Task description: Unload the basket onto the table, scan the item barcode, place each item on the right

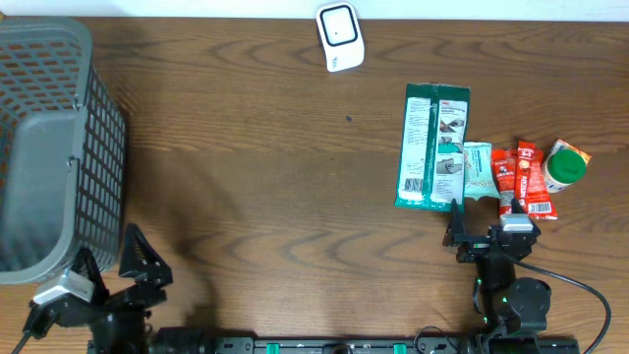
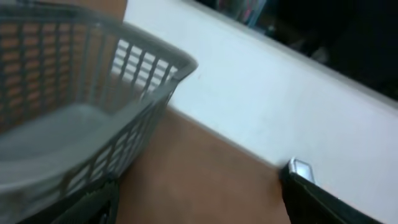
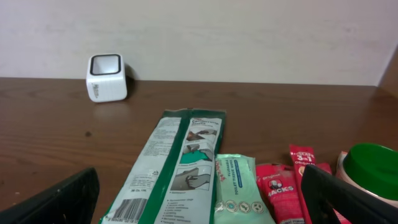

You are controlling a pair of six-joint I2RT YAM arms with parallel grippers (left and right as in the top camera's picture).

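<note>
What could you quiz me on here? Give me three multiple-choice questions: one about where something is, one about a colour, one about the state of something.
1. Where does the white scanner stand?
A. alone near the table's far edge
B. on the floor
C. inside a drawer

2. What colour is the basket?
A. red
B. grey
C. blue

3. How is the right end effector?
A. shut on a bottle
B. shut on a cup
C. open, holding nothing

Answers:
1 A: the overhead view shows it by the far edge, well apart from the long green packet.
2 B: its mesh walls are grey.
3 C: in the right wrist view its fingers stand wide apart with nothing between them.
</note>
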